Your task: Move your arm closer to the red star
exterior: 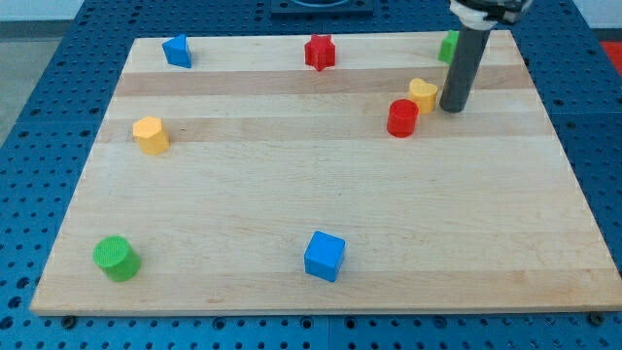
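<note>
My tip [452, 107] rests on the desk [321, 194] near its top right corner. The dark rod rises straight up. Its upper end meets a white mount just below the view's top.

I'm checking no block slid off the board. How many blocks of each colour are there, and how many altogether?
Blue: 2, one at the view's top left, a cube near the bottom.
Red: 2, the red star and a cylinder.
Yellow: 2, one on the left, one just left of my tip.
Green: 2, a cylinder and one partly hidden behind the rod.
Total: 8
</note>
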Motion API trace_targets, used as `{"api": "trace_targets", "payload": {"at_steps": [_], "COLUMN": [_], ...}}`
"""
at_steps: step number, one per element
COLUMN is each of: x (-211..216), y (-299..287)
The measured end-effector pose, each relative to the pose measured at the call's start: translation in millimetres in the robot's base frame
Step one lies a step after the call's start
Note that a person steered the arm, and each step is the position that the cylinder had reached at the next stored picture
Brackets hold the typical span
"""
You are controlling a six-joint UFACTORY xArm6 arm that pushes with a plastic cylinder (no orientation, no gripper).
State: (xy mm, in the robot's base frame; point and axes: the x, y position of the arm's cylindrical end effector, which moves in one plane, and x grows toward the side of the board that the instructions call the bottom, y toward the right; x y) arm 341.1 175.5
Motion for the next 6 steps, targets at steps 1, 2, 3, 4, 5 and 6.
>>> {"api": "trace_targets", "payload": {"at_steps": [1, 2, 3, 4, 5, 6], "x": [-37.6, -62.9, -80.9, -105.3, -135.7, -149.2], "y": [-8.6, -45.4, -79.1, -101.5, -110.8, -131.6]}}
